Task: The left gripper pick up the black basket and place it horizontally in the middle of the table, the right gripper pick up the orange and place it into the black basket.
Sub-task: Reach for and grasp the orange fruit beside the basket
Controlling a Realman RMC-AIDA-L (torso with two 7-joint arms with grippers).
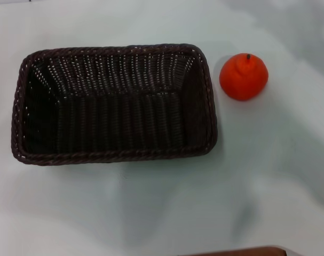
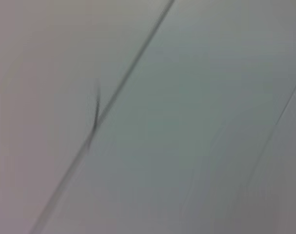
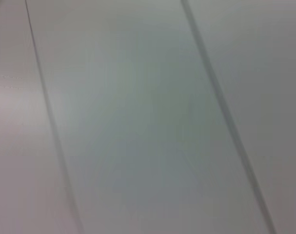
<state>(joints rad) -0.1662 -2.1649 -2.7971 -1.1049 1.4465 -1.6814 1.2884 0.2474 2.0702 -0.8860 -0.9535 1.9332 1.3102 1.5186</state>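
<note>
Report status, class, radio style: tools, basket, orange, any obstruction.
Both tools out of view. Black basket lies horizontally on the table, empty. Orange sits on the table just right of it, apart. Nothing in the way.

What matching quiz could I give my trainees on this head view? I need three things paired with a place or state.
Things:
1. black basket
2. orange
3. table

Descriptions:
A. round, standing on the table to the right of the wicker rim, apart from it
B. white-grey glossy surface carrying both other things
C. empty, lying with its long side across the view, left of centre

Pairs: 1-C, 2-A, 3-B. Neither gripper shows in any view.
</note>
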